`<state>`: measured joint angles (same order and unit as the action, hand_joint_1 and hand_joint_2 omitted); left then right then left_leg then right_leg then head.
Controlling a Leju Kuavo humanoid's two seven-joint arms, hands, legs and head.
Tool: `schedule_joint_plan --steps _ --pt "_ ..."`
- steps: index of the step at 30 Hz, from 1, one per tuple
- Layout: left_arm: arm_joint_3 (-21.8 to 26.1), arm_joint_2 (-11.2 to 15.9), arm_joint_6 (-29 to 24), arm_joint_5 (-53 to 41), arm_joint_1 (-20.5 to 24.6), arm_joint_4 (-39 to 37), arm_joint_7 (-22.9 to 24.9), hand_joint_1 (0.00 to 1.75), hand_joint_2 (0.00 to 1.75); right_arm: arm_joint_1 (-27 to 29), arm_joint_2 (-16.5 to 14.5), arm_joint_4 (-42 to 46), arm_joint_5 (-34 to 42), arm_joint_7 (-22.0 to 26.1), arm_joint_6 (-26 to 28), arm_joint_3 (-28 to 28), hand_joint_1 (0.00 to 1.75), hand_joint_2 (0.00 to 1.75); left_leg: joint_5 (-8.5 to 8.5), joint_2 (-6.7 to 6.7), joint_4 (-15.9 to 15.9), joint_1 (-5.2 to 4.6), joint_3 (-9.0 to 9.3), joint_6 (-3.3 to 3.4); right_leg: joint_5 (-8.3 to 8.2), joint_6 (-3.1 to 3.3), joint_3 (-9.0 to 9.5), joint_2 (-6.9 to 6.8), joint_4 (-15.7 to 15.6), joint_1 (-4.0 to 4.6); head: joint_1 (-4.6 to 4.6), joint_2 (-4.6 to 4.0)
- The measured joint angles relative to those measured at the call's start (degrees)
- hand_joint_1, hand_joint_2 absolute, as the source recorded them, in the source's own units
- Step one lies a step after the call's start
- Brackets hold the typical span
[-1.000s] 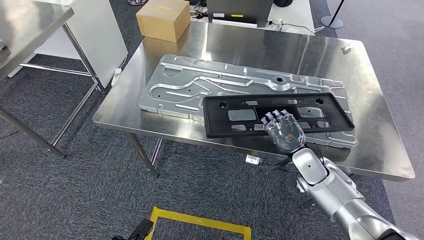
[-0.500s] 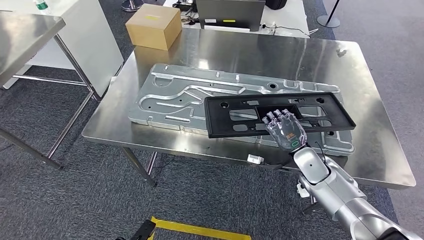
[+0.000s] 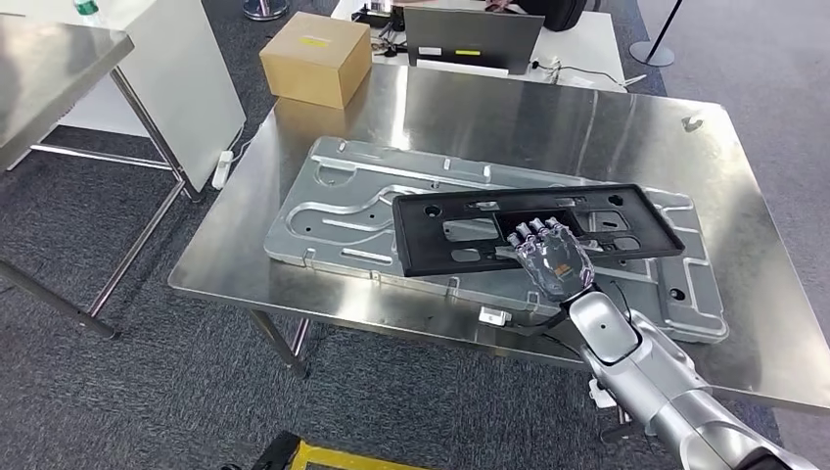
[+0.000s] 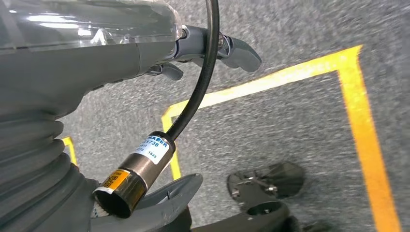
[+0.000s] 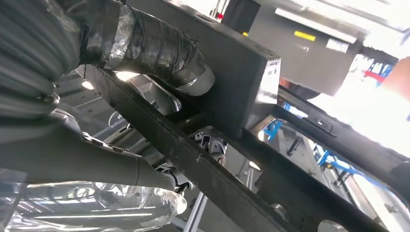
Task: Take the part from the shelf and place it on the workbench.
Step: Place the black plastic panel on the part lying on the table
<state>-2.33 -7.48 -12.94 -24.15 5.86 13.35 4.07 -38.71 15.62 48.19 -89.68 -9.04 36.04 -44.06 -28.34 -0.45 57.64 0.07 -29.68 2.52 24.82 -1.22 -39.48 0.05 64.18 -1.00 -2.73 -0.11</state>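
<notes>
The part is a long black plastic frame (image 3: 421,245) with several cut-outs. My right hand (image 3: 554,258) grips its near edge and holds it over a large silver stamped plate (image 3: 333,211) lying on the steel workbench (image 3: 548,117). Whether the frame touches the plate I cannot tell. In the right wrist view the thumb (image 5: 159,48) lies over a bar of the frame (image 5: 241,82) and the darker fingers curl beneath it. My left hand (image 4: 96,53) hangs by my side over the carpet, its fingers apart and holding nothing.
A cardboard box (image 3: 315,57) sits at the workbench's far left corner, with a dark monitor (image 3: 475,39) behind it. Another steel table (image 3: 49,69) and a white panel (image 3: 181,78) stand to the left. Yellow tape (image 4: 358,111) marks the carpet.
The whole picture has shifted, so the camera moved. My right hand keeps its grip on the black frame, which now lies a little further over the silver plate.
</notes>
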Motion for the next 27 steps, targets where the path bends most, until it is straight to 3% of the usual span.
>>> schedule_joint_plan --steps 2,4,6,8,10,11,12,13,15,17,19,22,27 --pt "0.05 -0.01 -0.02 0.00 0.17 -0.07 0.01 0.00 1.75 -0.07 0.00 -0.11 0.00 0.13 -0.06 0.00 1.75 1.75 -0.82 0.05 -0.10 -0.02 0.66 -0.59 -2.41 0.58 1.17 -0.13 -4.76 0.52 -0.03 0.00" --pt "0.13 0.00 -0.04 -0.01 0.26 -0.10 -0.01 0.00 1.75 -0.13 0.01 -0.18 0.00 0.28 -0.10 0.00 1.75 1.75 -0.95 0.07 -0.04 -0.03 0.90 -1.28 -2.02 1.22 1.59 -0.03 -5.64 0.80 -0.07 0.00" --pt "0.21 0.01 -0.08 -0.02 0.29 -0.10 -0.05 0.00 1.75 -0.19 -0.01 -0.17 0.00 0.32 -0.10 0.00 1.75 1.75 -0.63 0.13 2.31 0.02 0.01 -1.84 -1.74 1.95 2.58 0.15 -5.97 0.56 0.01 0.00" --pt "0.28 0.02 -0.15 -0.13 0.42 -0.10 -0.14 0.00 1.75 -0.29 -0.04 -0.15 0.00 0.34 -0.10 0.00 1.75 1.75 -1.27 0.16 8.48 0.18 -3.65 -2.33 -1.14 2.55 3.86 0.15 -6.34 0.33 0.11 0.00" --pt "0.32 0.02 -0.20 -0.42 0.33 -0.10 -0.44 0.00 1.75 -0.23 -0.04 -0.15 0.00 0.40 -0.19 0.00 1.75 1.75 -4.04 0.16 14.87 0.37 -8.42 -2.75 -0.38 2.81 4.84 0.17 -6.35 0.29 0.18 0.00" --pt "0.32 0.02 -0.20 -0.66 0.24 -0.10 -0.72 0.00 1.75 -0.12 -0.04 -0.15 0.00 0.44 -0.26 0.00 1.75 1.75 -5.20 0.16 16.35 0.46 -10.19 -2.87 0.03 2.82 5.30 0.26 -6.31 0.30 0.17 0.00" --pt "0.32 0.02 -0.20 -0.84 0.16 -0.10 -1.05 0.00 1.75 0.03 -0.04 -0.15 0.00 0.46 -0.33 0.00 1.75 1.75 -5.15 0.16 16.06 0.51 -11.12 -2.91 0.45 2.77 5.79 0.37 -6.27 0.31 0.18 0.00" --pt "0.32 0.02 -0.21 -1.08 0.12 -0.10 -1.43 0.00 1.75 0.18 -0.04 -0.15 0.00 0.47 -0.38 0.01 1.75 1.75 -3.48 0.17 13.89 0.53 -11.10 -2.87 0.91 2.67 6.34 0.49 -6.20 0.31 0.18 0.00" --pt "0.31 0.05 -0.30 -1.66 0.14 -0.10 -2.04 0.00 1.75 0.40 -0.04 -0.12 0.00 0.47 -0.42 0.02 1.75 1.75 2.62 0.15 6.27 0.47 -9.19 -2.50 1.87 2.35 7.41 0.62 -6.02 0.33 0.16 0.00" --pt "0.28 0.11 -0.41 -2.13 0.18 -0.10 -2.43 0.00 1.75 0.52 0.01 -0.08 0.00 0.49 -0.46 0.09 0.87 0.87 5.65 0.13 1.23 0.20 -7.73 -2.01 2.59 1.80 7.79 0.73 -5.86 0.42 0.15 0.00" --pt "0.26 0.16 -0.59 -2.25 0.10 -0.10 -2.63 0.00 1.75 0.72 0.11 0.00 0.00 0.55 -0.54 0.32 0.00 0.00 5.78 0.13 0.50 0.11 -7.45 -1.89 3.00 1.55 7.75 0.81 -5.73 0.61 0.15 0.00" --pt "0.26 0.20 -1.06 -2.47 0.13 -0.10 -2.77 0.00 1.75 0.91 0.20 0.35 0.00 0.64 -0.62 0.75 0.00 0.00 6.35 0.04 0.42 0.06 -7.36 -2.03 3.10 1.80 7.93 0.68 -5.95 0.63 0.12 0.00" --pt "0.26 0.21 -1.42 -2.78 0.21 -0.10 -2.81 0.00 1.75 0.96 0.21 0.53 0.00 0.67 -0.56 1.29 0.00 0.00 6.00 -0.08 0.43 -0.02 -7.35 -1.47 3.22 1.48 8.32 0.53 -6.61 0.59 0.10 0.00"
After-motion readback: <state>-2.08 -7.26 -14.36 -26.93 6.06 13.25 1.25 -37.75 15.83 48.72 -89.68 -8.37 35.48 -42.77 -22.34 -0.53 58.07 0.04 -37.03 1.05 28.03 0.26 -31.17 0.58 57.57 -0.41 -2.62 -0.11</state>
